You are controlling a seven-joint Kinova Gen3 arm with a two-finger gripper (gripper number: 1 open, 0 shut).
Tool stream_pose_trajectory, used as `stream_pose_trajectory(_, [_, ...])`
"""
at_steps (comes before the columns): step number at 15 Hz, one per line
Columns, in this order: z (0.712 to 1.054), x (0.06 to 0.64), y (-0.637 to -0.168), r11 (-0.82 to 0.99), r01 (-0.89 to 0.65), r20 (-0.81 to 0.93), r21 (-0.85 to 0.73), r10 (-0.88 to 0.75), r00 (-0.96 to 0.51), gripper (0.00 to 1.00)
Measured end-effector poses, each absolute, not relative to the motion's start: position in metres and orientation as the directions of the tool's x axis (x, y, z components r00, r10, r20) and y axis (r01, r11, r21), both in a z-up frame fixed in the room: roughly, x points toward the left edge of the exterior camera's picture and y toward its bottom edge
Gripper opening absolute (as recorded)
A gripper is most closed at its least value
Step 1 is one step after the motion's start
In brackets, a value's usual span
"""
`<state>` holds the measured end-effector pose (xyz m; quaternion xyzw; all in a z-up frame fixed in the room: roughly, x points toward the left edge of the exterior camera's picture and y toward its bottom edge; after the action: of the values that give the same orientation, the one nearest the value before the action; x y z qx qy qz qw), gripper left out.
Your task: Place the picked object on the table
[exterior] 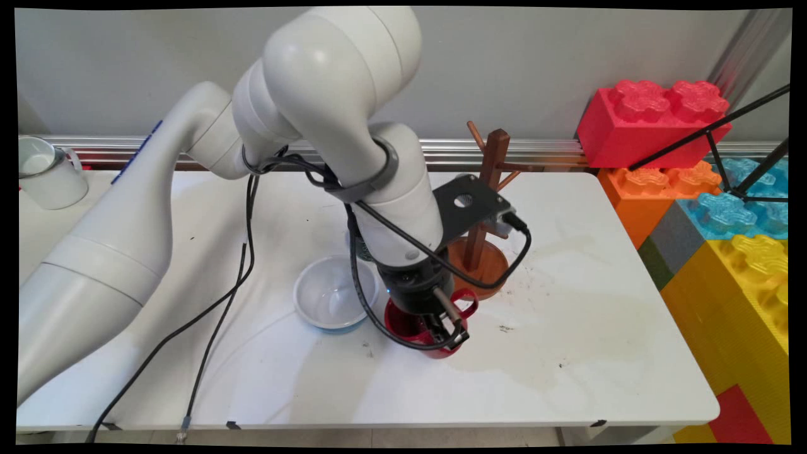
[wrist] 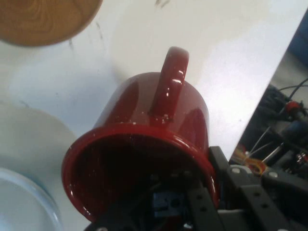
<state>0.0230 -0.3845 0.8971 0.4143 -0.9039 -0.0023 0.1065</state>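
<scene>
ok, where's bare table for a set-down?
Free: the right stretch past the wooden mug stand, and the near-left strip. Crowded: centre, where the gripper grips the red mug beside the white bowl.

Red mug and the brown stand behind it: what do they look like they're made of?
The red mug at the pincer looks like glazed ceramic: glossy, with bright highlights along its handle and rim. The brown peg stand looks like wood: the hand view shows grain rings on its round base, with a matte finish.

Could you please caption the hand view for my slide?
End effector gripping the rim of a red mug, handle up.
</scene>
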Motion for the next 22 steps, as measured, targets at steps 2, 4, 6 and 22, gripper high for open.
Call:
stream_pose_trajectory(2, [0.89, 0.02, -0.384, 0.661, -0.747, 0.163, 0.071, -0.747, -0.645, 0.0])
stream_pose_trajectory(4, [0.883, 0.014, -0.384, 0.662, -0.748, 0.144, 0.055, -0.746, -0.65, 0.0])
stream_pose_trajectory(6, [0.876, 0.007, -0.386, 0.662, -0.748, 0.128, 0.04, -0.746, -0.654, 0.0])
stream_pose_trajectory(22, [0.834, -0.028, -0.403, 0.675, -0.737, 0.102, -0.008, -0.733, -0.673, 1.0])
